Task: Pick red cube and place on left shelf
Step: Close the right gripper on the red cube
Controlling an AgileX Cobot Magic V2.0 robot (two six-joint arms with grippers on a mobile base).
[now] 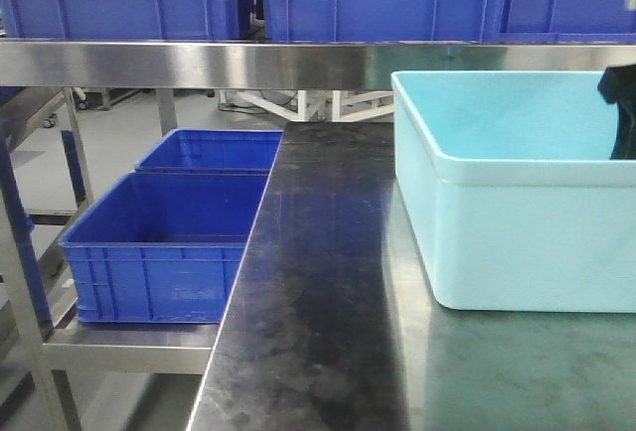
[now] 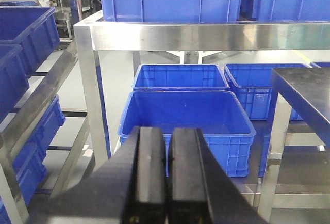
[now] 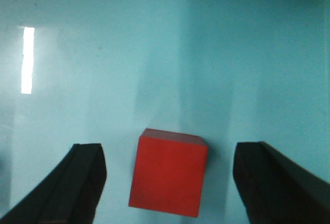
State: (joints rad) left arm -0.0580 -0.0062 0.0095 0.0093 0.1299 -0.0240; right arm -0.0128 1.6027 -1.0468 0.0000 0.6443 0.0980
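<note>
The steel rack (image 1: 298, 62) spans the whole scene, with dark blue bins along its top level. Below it runs the dark counter (image 1: 318, 302), and on the counter's right side stands the pale turquoise tub (image 1: 517, 222). To the left, lower down, is the left shelf (image 1: 129, 347), which carries two open blue crates (image 1: 149, 282) one behind the other. That is where I judge the cube has to end up.

My right arm (image 1: 621, 113) dips over the tub's far rim, so the right pincer (image 3: 172, 177) hangs inside it, released, with its fingers spread wide. The red cube (image 3: 169, 175) sits flat on the tub floor between them, touching neither. I straddle it this way so that closing would catch two opposite faces.

My left pincer (image 2: 167, 172) is clenched on nothing, parked facing the crates and out of the way.

Being a cube, it has no long axis. Its top face looks up at me, and its sides are skewed slightly off square to my fingers.
</note>
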